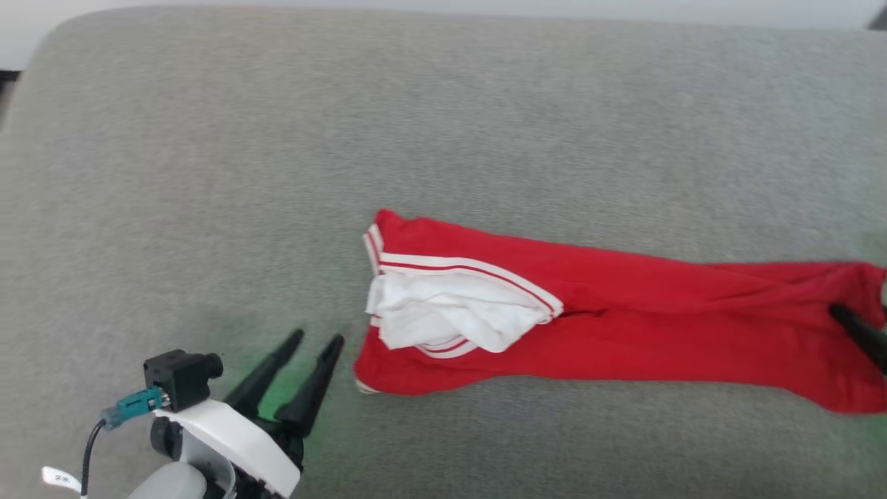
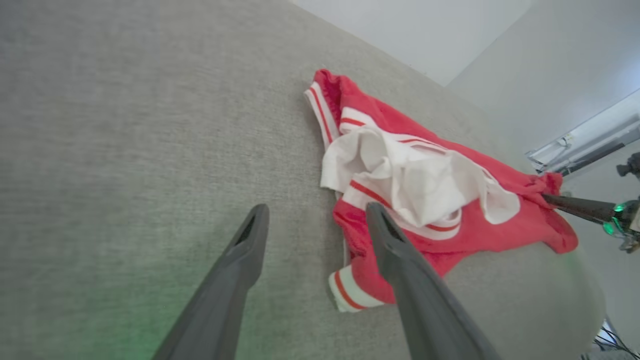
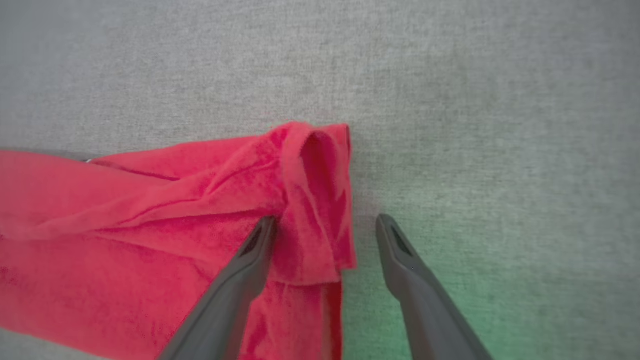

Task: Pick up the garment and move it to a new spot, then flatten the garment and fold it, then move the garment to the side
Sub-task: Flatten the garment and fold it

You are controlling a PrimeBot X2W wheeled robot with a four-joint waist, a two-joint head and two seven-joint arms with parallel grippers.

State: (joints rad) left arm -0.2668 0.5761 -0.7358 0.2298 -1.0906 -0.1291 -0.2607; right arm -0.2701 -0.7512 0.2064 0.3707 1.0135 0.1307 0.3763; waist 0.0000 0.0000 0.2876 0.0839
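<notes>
Garment (image 1: pixel 624 326), one; left gripper (image 1: pixel 318 337), right gripper (image 3: pixel 325 220) at its ends, fingers spread.

**Grey woven surface, pale room beyond**

A wide grey surface (image 1: pixel 277 138) with a fine woven texture and rounded far corners spans the head view. A faint green tint lies on its near part. Beyond its far edge stands a pale wall (image 2: pixel 425 30). In the left wrist view a light rail (image 2: pixel 590 137), perhaps cable trunking, crosses the wall at the right. A few dark cables (image 2: pixel 607 339) show, blurred, in the lower right corner.
</notes>
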